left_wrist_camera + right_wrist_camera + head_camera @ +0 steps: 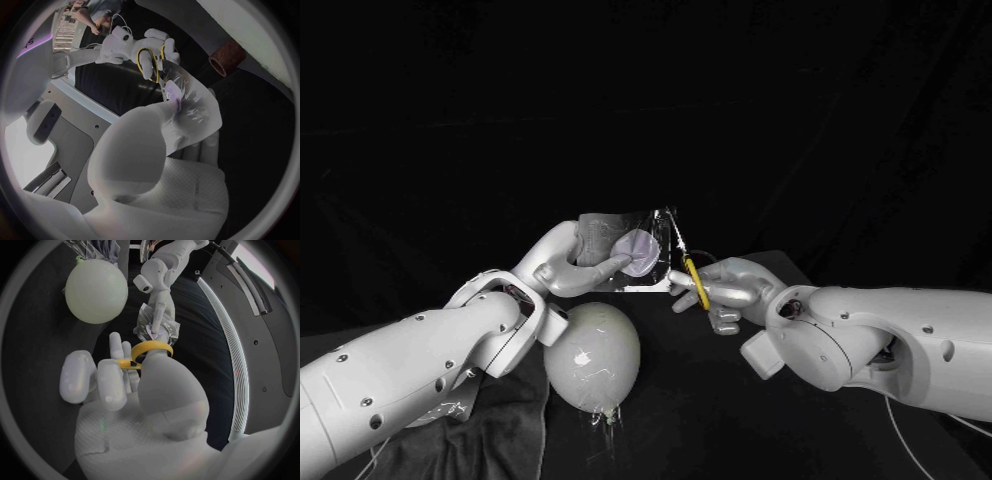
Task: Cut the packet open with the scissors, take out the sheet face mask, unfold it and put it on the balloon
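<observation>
My left hand (pixel 571 266) holds the clear packet (pixel 638 250) upright above the table, with a pale purple mask showing inside it. In the left wrist view the packet (pixel 190 100) stands beyond my fingers. My right hand (pixel 721 290) grips the yellow-handled scissors (pixel 694 283) right beside the packet's right edge; the blades reach up along that edge. The right wrist view shows the yellow handle loop (pixel 150 349) around my thumb, with the packet (pixel 156 325) just past it. The pale balloon (pixel 593 354) lies on the table below both hands and also appears in the right wrist view (pixel 96 290).
A dark cloth (pixel 488 420) lies on the black table under and left of the balloon. Thin white cables (pixel 913 440) trail beneath my right arm.
</observation>
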